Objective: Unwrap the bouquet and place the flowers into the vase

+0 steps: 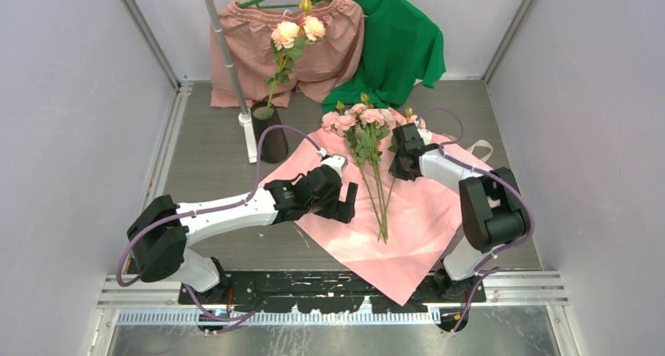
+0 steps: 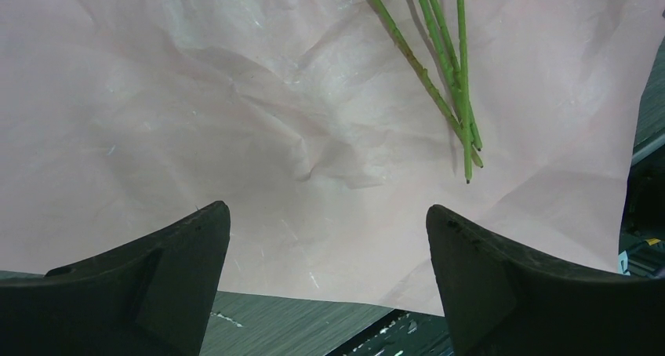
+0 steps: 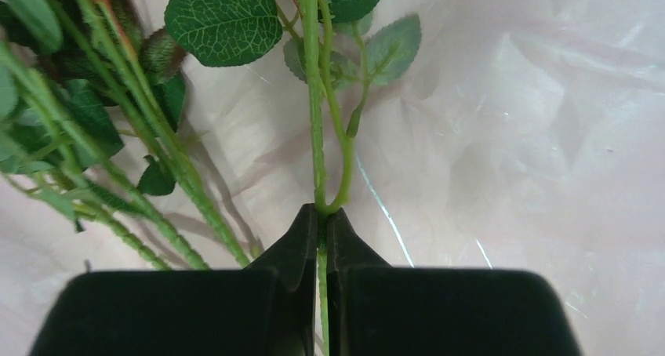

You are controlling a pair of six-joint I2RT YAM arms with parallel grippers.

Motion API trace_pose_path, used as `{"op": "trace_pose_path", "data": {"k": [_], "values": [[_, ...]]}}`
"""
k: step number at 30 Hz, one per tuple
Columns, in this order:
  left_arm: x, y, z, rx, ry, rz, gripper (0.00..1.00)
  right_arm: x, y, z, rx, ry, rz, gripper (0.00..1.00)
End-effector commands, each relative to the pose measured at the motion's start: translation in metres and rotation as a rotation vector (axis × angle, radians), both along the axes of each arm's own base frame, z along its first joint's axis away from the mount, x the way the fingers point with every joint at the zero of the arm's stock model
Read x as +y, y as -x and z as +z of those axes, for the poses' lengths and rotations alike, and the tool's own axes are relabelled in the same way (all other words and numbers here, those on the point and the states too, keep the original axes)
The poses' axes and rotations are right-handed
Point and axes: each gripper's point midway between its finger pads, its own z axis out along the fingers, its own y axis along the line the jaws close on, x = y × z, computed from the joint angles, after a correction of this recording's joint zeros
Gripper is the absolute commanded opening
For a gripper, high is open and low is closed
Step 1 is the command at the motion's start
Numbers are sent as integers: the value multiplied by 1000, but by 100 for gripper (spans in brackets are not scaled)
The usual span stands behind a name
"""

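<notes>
**One stem pinched by right tool: lift to be kept straight**

- Paper (image 1: pixel 416 223) was seen opened flat on the bench (image 1: pixel 212 160), so the unwrap was judged done. Flowers (image 1: pixel 362 128) were lying loose on it, heads toward the far side, stem ends toward the arms.
- Right tool (image 3: pixel 321 238) was closed tight on a single stem (image 3: pixel 314 121), just below a small side shoot. The other stems lay to one side, not caught in the jaws.
- Left tool (image 2: pixel 326 208) was fully spread with nothing in it, hanging over bare paper near the cut ends.
- Vase (image 1: pixel 274 146) stood upright at the paper's far left corner, well apart from the grip point.

Notes for the step:
- The grip sat high on the stem, so a long tail would be expected to swing; a slow vertical lift was advised.
- Leaves (image 3: pixel 223 19) of neighbouring stems lay close by and were judged likely to snag, so clearance should be gained before any sideways travel.
- The mouth looked narrow, so the cut end should be lined up above it before lowering.
- The paper could be pinned by the left tool if it dragged.
</notes>
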Motion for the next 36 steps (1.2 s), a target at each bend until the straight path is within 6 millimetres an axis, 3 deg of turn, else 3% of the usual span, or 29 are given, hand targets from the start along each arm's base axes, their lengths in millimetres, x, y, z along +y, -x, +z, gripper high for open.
{"op": "trace_pose_path", "data": {"k": [1, 6, 10, 17, 20, 26, 31, 36], "values": [[-9, -9, 31, -53, 93, 19, 95, -3, -14, 64, -167, 30, -12, 1], [-13, -10, 51, -55, 138, 27, 92, -6, -1, 114, -256, 28, 26, 1], [-17, -16, 72, -78, 192, 25, 91, 3, 13, 139, -306, -20, 104, 1], [-8, -59, 122, -60, 352, 19, 86, 26, 53, 184, -395, -97, 355, 1], [-15, -69, 152, -39, 500, -46, 86, 32, 77, 201, -419, -123, 457, 1], [-34, -74, 187, -22, 687, -124, 85, 45, 109, 218, -418, -198, 576, 1], [-55, -67, 204, 33, 854, -203, 84, 51, 114, 224, -425, -221, 592, 1], [-61, -65, 204, 46, 900, -222, 83, 61, 113, 226, -437, -274, 582, 1]]}}
